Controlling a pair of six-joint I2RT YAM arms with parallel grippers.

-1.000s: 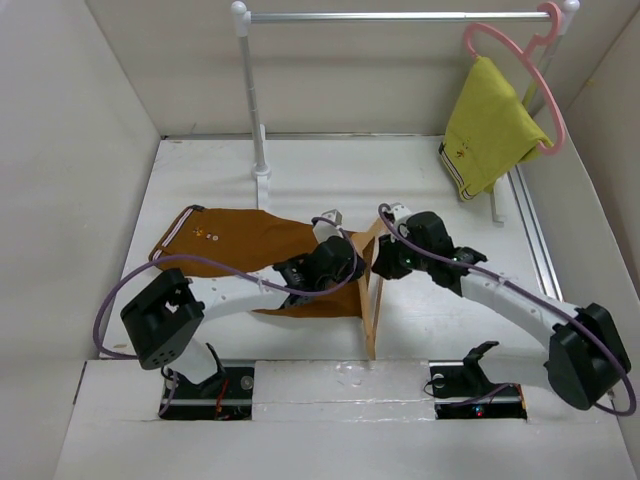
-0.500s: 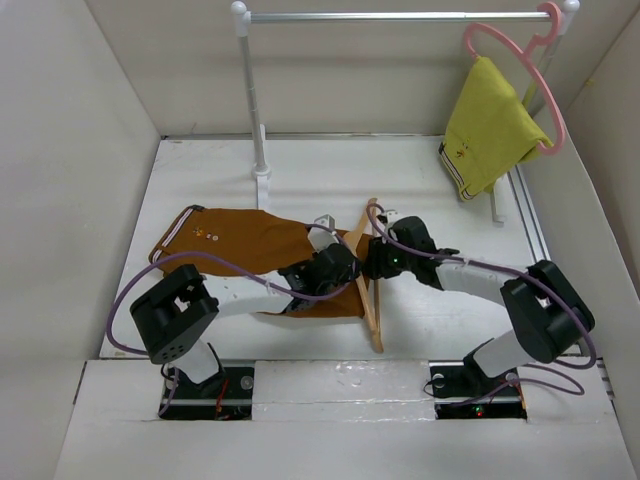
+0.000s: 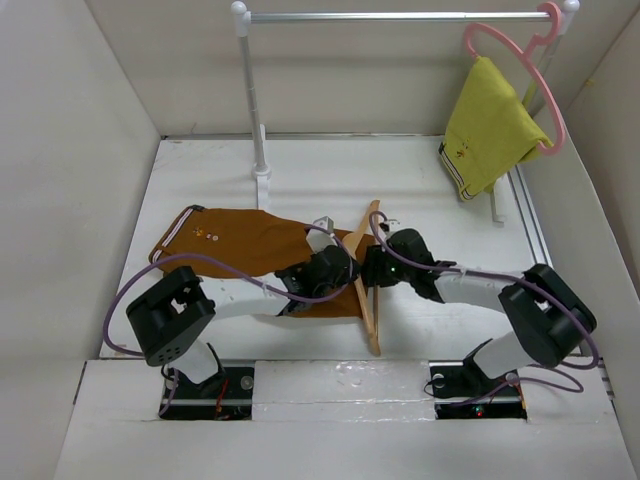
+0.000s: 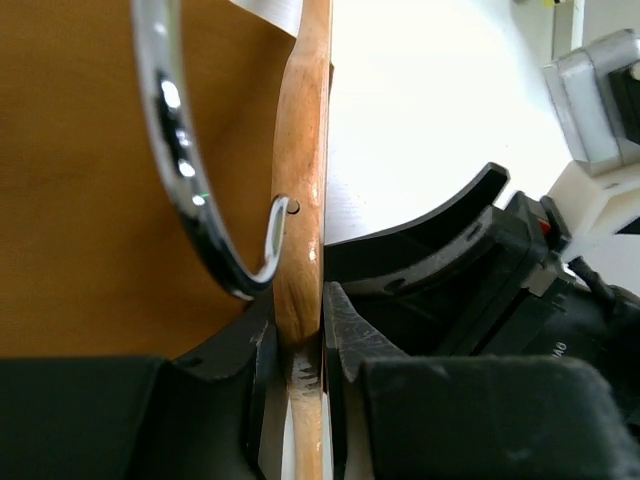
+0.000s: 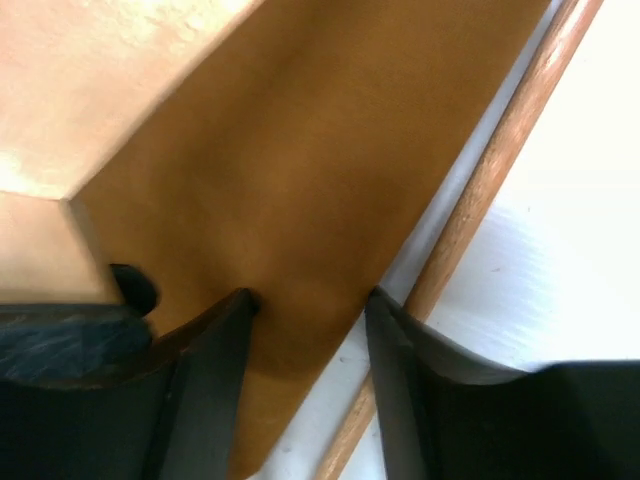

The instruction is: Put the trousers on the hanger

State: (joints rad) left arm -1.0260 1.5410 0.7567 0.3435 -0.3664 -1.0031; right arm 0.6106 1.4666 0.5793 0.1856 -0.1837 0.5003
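The rust-brown trousers (image 3: 235, 243) lie flat on the table at centre left, leg ends to the right. The wooden hanger (image 3: 369, 300) is held tilted over those leg ends, running near to far. My left gripper (image 3: 343, 272) is shut on the hanger's wooden arm (image 4: 303, 190), just below the metal hook (image 4: 185, 150), with trouser cloth (image 4: 70, 220) behind. My right gripper (image 3: 376, 268) is open and low over the trouser leg's end (image 5: 300, 170). One finger (image 5: 200, 380) rests on the cloth; the other touches the cloth's edge beside the hanger's rod (image 5: 490, 190).
A clothes rail (image 3: 400, 16) on a white post (image 3: 255, 100) stands at the back. A pink hanger (image 3: 512, 52) with a yellow-green garment (image 3: 490, 130) hangs at its right end. White walls close in the table on three sides.
The hanger is still held tilted over the trouser leg ends. My right arm has folded down and moved left onto the cloth. My left gripper has kept its hold.
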